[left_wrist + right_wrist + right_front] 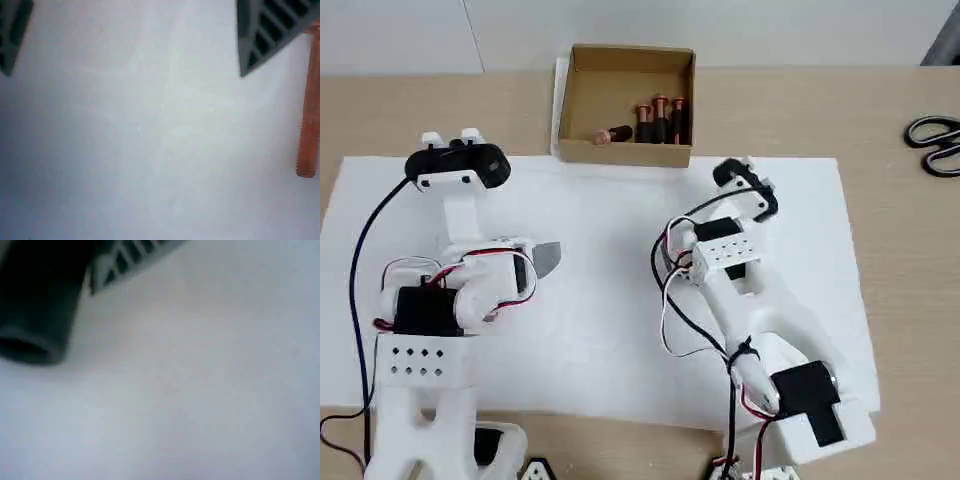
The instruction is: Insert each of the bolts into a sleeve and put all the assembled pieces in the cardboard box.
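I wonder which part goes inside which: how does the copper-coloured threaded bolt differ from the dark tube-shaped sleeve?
The copper-coloured threaded bolt is a slim rod; the dark tube-shaped sleeve looks thicker, with an open end. The bolt is reddish, the sleeve near-black. Both show against the white sheet.

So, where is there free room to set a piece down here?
The white sheet is bare between one arm and the other, and in front of the cardboard box. The wooden table between box and scissors is bare too. Crowded: the box's right part, with the pieces.
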`<state>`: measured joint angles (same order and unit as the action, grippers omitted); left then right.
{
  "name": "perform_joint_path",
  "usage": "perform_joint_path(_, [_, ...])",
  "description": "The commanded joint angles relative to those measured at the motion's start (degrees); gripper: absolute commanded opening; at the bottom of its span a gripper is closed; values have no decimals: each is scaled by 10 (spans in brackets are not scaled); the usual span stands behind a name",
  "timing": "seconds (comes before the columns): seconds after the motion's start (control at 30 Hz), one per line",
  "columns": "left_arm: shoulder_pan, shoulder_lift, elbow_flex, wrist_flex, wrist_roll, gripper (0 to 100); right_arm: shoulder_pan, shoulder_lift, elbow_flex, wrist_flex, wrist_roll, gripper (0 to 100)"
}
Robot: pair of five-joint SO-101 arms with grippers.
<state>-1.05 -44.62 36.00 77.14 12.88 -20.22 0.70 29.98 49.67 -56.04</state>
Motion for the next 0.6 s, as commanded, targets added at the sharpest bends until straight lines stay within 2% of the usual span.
perform_joint_path(0.0, [2,-12,-2,0,-4,273,14,-7,-5,1,0,12])
perform_joint_path(0.27, [2,-13,-3,0,-4,273,66,-19,-15,6,15,4])
perform_joint_path(0.47, [2,-13,-4,0,-4,273,73,-146,-40,67,98,4])
perform_joint_path(0.57, [2,-13,-4,0,-4,273,64,-208,-37,81,203,5])
